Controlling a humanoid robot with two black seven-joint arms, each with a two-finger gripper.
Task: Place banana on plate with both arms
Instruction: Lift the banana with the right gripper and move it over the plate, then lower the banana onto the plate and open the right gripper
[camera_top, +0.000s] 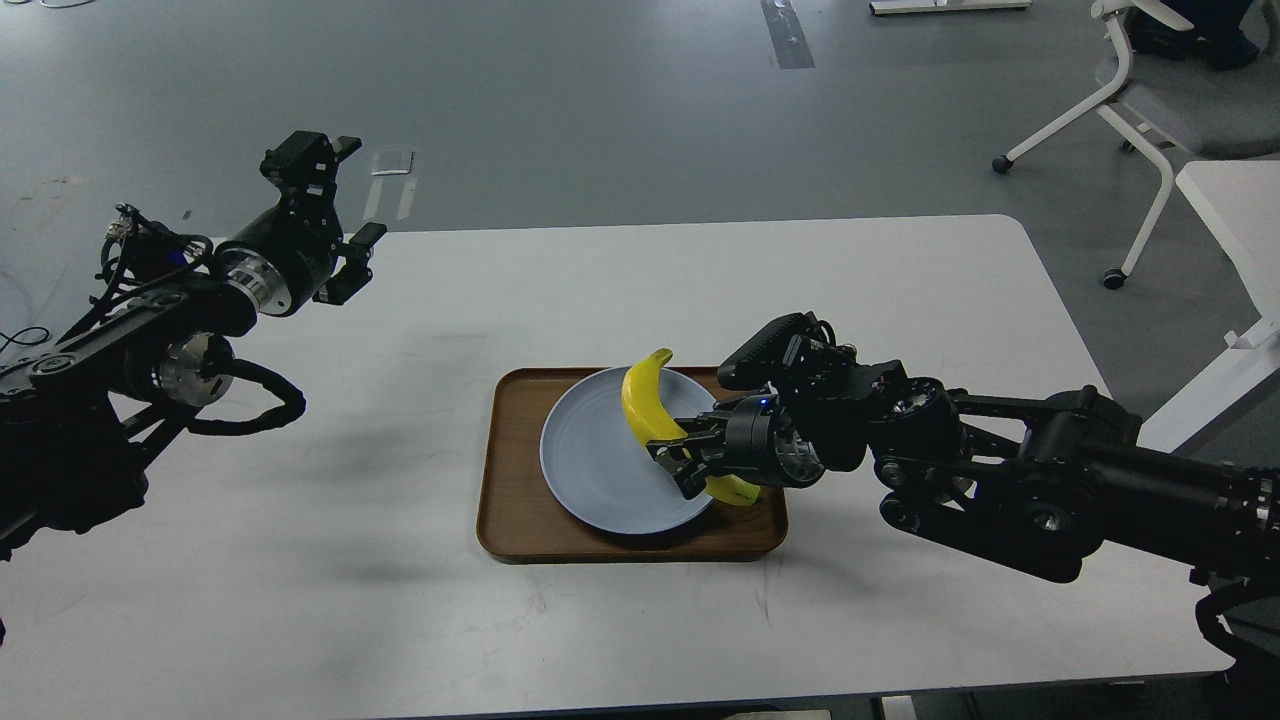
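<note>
The yellow banana (645, 402) is held over the right half of the pale blue-grey plate (590, 455), its upper tip pointing up and back, its lower end near the plate's right rim. My right gripper (672, 455) is shut on the banana's middle, reaching in from the right. I cannot tell whether the banana touches the plate. My left gripper (345, 215) is raised above the table's back left corner, far from the plate, with its fingers spread and empty.
The plate sits on a rectangular brown wooden tray (510, 500) in the middle of the white table (400, 600). A white office chair (1150, 110) and another white table (1235, 215) stand beyond the right edge.
</note>
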